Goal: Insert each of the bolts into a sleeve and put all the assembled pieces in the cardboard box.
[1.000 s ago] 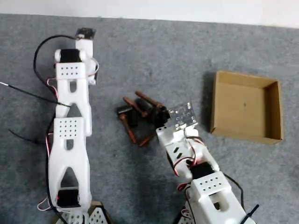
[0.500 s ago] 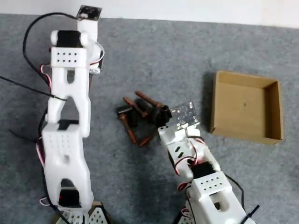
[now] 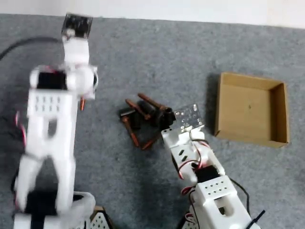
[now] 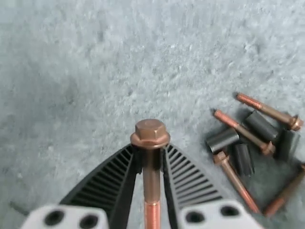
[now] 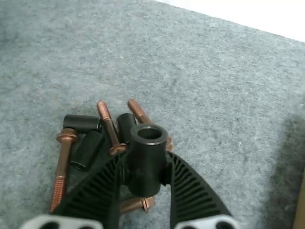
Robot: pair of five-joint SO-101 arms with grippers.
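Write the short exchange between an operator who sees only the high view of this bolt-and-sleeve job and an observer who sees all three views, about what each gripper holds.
Operator: Is the left arm carrying anything?
Observer: Yes. The left gripper is shut on a copper bolt, with the hex head poking out past the fingertips.
Operator: And the right gripper, over by the pile of loose bolts and sleeves?
Observer: It is shut on a black sleeve. The open end of the sleeve faces the wrist camera and the bore looks empty, with no bolt in it yet.
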